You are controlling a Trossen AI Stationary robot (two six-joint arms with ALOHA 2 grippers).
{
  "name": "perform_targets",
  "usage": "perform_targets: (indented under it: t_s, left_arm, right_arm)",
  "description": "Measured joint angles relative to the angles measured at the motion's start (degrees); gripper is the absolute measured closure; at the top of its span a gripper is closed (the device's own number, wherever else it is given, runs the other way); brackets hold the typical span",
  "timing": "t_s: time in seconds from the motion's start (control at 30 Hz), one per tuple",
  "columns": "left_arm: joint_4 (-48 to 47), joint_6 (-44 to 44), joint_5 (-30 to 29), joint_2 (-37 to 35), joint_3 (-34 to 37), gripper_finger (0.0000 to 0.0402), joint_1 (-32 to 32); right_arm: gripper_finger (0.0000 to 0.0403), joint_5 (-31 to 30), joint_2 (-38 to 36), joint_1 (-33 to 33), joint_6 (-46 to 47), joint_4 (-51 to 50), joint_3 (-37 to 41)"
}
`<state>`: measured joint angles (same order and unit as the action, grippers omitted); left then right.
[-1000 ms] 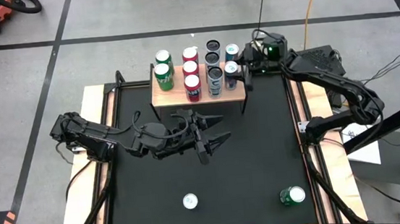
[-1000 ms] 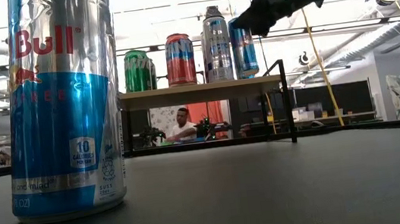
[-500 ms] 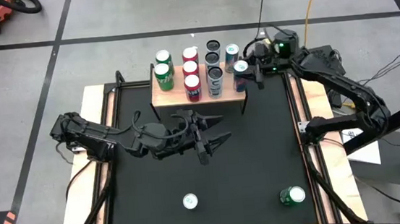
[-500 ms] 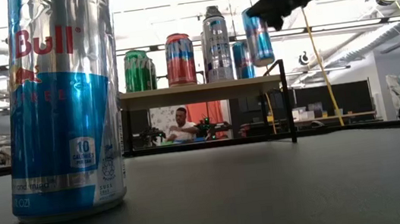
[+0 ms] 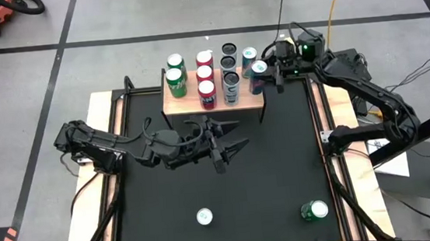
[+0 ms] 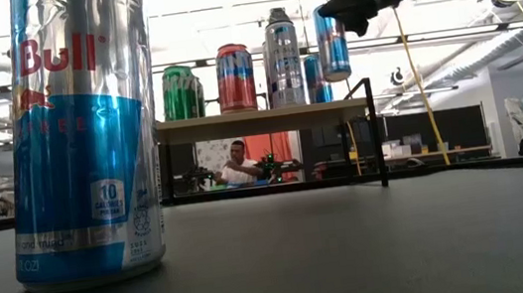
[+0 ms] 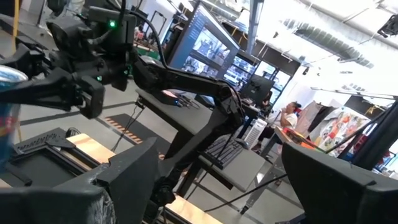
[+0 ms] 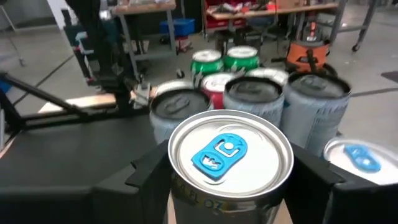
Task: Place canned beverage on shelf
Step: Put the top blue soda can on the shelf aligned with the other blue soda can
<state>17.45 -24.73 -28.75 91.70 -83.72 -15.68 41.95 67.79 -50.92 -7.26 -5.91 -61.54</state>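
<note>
My right gripper (image 5: 264,69) is shut on a slim blue-and-silver can (image 6: 332,43) above the right end of the light-wood shelf (image 5: 190,101). In the right wrist view the can's top with its blue tab (image 8: 229,155) sits between my two dark fingers. Several cans stand on their bases on the shelf: green (image 5: 174,76), red (image 5: 205,82), dark-topped silver (image 5: 230,76) and one blue (image 5: 249,53). My left gripper (image 5: 231,146) is open and empty above the middle of the black table (image 5: 281,161). My right gripper pinches the can's upper side wall (image 8: 186,199), just under the rim, between its two fingers (image 8: 140,180), one on each side. The fingers come from the table's right side, slanting a little down. The can hangs nearly upright, its base (image 6: 338,75) clear above the shelf top.
A blue-and-silver can (image 5: 205,216) stands near the table's near edge, large in the low view (image 6: 81,139). A green can (image 5: 314,210) stands at the near right. The shelf's black legs (image 6: 377,132) stand on the table's far part. A person (image 6: 237,161) sits beyond the table.
My right gripper has risen and gone a little toward the table's right edge with the blue can. The can was down among the shelf's cans a second ago and now hangs clear above the shelf's right end. My left arm has kept still.
</note>
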Motion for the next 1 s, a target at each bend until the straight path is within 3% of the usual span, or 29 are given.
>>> perform_targets:
  t_s: [0.53,1.0]
  left_arm:
    - [0.0,-0.1,0.0,0.0,0.0,0.0059,0.0]
    - [0.0,-0.2,0.0,0.0,0.0,0.0059,0.0]
  right_arm:
    - [0.0179,0.3,7.0,1.2,-0.9,4.2,0.0]
    - [0.0179,-0.6,8.1,1.1,-2.9,5.7,0.0]
